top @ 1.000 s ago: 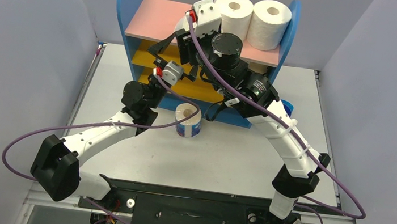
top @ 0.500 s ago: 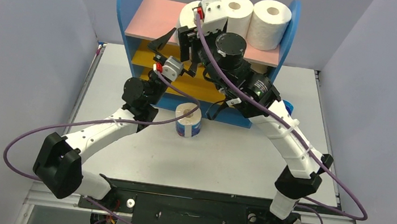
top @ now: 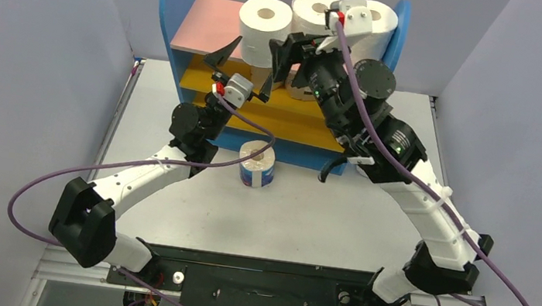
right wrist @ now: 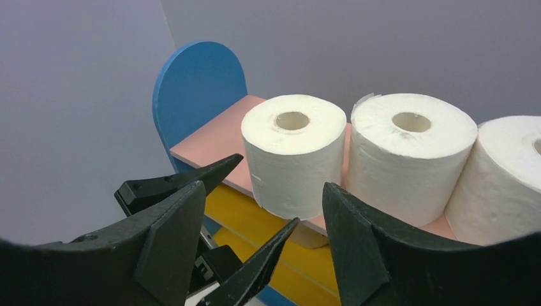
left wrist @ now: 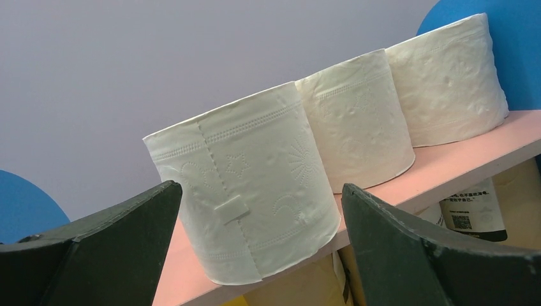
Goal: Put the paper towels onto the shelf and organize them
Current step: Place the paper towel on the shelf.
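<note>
The counter (top: 306,220) takes up the middle of the top view, and most of it lies open between the two arms and out to its left and right edges. At its far edge, upper centre of the frame, stands the shelf (top: 178,1). Its pink top board is bare on the left, from the blue side panel across to the first roll.

Three white paper towels stand upright in a row along the right part of that board. The leftmost roll (top: 265,21) sits close to the board's front edge. The middle roll (top: 318,12) is just beside it. The rightmost roll (left wrist: 446,83) is next to the right blue panel. Under the board a tan roll (left wrist: 475,210) with a dark label peeks out. A blue-and-white roll (top: 257,164) stands upright on the counter just in front of the shelf's base.

The right end effector (right wrist: 265,185) hangs before the leftmost roll with its jaws apart, clamping nothing. The left end effector (left wrist: 260,188) sits lower, at the board's front edge, with its jaws spread wide. It frames the same roll from below and does not touch it.
</note>
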`<act>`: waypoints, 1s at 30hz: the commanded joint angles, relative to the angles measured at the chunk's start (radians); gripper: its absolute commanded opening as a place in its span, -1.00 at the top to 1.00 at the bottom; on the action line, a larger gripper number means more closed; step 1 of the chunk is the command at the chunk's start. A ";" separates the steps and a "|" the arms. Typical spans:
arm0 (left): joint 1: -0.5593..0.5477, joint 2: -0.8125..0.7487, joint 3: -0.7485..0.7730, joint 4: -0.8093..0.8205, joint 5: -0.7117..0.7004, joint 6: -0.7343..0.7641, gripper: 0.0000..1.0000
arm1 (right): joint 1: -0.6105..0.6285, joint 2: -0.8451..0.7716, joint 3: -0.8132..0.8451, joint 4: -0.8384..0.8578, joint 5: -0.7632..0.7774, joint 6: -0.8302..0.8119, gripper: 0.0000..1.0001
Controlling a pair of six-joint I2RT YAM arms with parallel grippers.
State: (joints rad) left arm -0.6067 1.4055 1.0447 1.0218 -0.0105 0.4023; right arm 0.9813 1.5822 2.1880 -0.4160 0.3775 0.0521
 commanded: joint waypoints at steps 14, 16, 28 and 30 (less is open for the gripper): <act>0.009 -0.233 0.019 -0.178 -0.045 -0.197 -0.93 | 0.018 -0.590 -0.834 0.269 0.108 0.146 -0.26; 0.009 -0.266 0.026 -0.239 -0.092 -0.244 -0.93 | 0.022 -0.645 -0.907 0.248 0.146 0.167 -0.26; 0.025 -0.269 0.277 -0.830 -0.221 -0.519 -0.93 | 0.028 -0.783 -1.215 0.108 0.242 0.304 -0.23; 0.047 -0.252 0.300 -0.870 -0.191 -0.560 -0.93 | 0.028 -0.810 -1.273 0.110 0.215 0.324 -0.23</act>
State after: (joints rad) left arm -0.5930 1.1244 1.2819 0.3634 -0.2008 -0.0151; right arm 1.0027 0.8333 0.9909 -0.2863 0.5823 0.3084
